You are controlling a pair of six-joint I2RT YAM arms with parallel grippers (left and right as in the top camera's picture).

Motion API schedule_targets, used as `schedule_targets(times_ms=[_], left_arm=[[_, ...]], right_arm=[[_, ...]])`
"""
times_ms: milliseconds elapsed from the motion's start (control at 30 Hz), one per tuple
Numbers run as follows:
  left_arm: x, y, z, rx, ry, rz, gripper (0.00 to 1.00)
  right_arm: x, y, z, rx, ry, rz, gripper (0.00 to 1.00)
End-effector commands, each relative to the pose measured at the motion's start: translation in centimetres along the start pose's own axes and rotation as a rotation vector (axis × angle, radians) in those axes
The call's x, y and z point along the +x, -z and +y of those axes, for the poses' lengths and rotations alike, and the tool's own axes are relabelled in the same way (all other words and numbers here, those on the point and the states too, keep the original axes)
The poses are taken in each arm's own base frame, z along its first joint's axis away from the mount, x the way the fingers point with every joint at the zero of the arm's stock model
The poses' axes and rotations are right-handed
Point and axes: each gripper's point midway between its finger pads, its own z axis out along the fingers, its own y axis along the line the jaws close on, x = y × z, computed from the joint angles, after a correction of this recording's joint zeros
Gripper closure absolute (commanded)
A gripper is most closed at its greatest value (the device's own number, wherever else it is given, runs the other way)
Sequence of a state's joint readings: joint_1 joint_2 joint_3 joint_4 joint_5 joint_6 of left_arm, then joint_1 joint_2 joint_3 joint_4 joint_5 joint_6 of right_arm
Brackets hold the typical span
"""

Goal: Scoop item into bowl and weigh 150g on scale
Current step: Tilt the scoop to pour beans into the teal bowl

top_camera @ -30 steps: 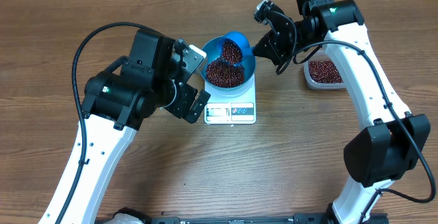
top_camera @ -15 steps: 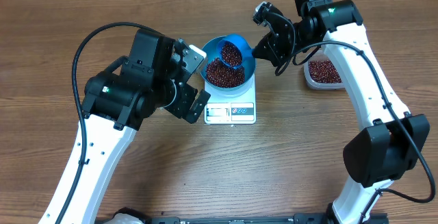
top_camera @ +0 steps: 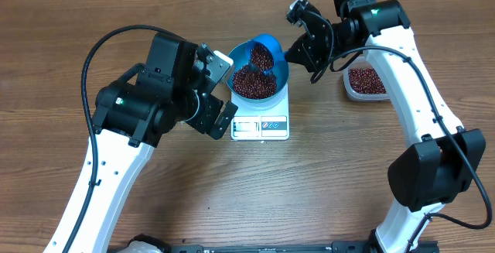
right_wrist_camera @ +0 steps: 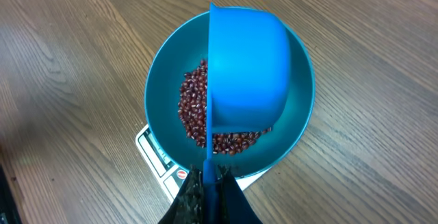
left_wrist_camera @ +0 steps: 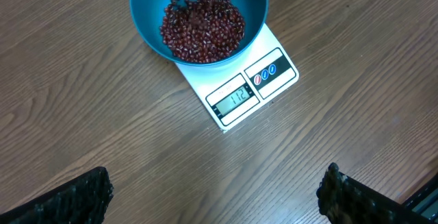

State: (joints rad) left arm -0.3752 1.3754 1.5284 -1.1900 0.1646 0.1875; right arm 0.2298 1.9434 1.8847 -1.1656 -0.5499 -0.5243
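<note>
Right jaws were clamped on the small blue handled scoop (right_wrist_camera: 250, 73), tipped over the large round blue bowl (right_wrist_camera: 161, 94) of small red-brown beans (left_wrist_camera: 202, 29) atop the flat white square scale (left_wrist_camera: 253, 87); left jaws gaped wide, empty.

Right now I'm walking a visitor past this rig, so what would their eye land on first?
The large blue bowl, heaped with dark red-brown beans, sits on the white scale mid-table. Right above it the right gripper, shut on the handle of a blue scoop, holds it tipped over the bowl with beans at its lip. The scale's display appears to read 112.
</note>
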Motion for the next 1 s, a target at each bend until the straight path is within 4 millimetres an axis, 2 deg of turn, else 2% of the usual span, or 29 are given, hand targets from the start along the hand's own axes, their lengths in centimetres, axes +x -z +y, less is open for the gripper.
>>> schedule_targets(times_ms=[0, 267, 433, 633, 800, 967], left_arm=[[-0.09, 0.0, -0.06, 0.007, -0.013, 0.0, 0.0], [-0.09, 0.0, -0.06, 0.008, -0.013, 0.0, 0.01], [-0.08, 0.0, -0.06, 0.007, -0.013, 0.001, 0.0], [-0.09, 0.0, -0.06, 0.007, -0.013, 0.0, 0.01], [-0.08, 0.0, -0.06, 0.007, -0.013, 0.001, 0.0], [-0.09, 0.0, -0.06, 0.008, -0.013, 0.0, 0.0]], right_arm=[[-1.32, 2.08, 1.07, 0.009, 0.045, -0.045, 0.96], [-1.55, 2.16, 0.77, 0.018, 0.03, -0.055, 0.96], [-1.04, 2.1, 1.06, 0.008, 0.05, -0.035, 0.96], [-1.69, 2.2, 0.78, 0.014, 0.028, -0.063, 0.96], [-1.12, 2.09, 1.11, 0.006, 0.055, -0.038, 0.96], [-1.83, 2.26, 0.54, 0.022, 0.008, -0.069, 0.96]])
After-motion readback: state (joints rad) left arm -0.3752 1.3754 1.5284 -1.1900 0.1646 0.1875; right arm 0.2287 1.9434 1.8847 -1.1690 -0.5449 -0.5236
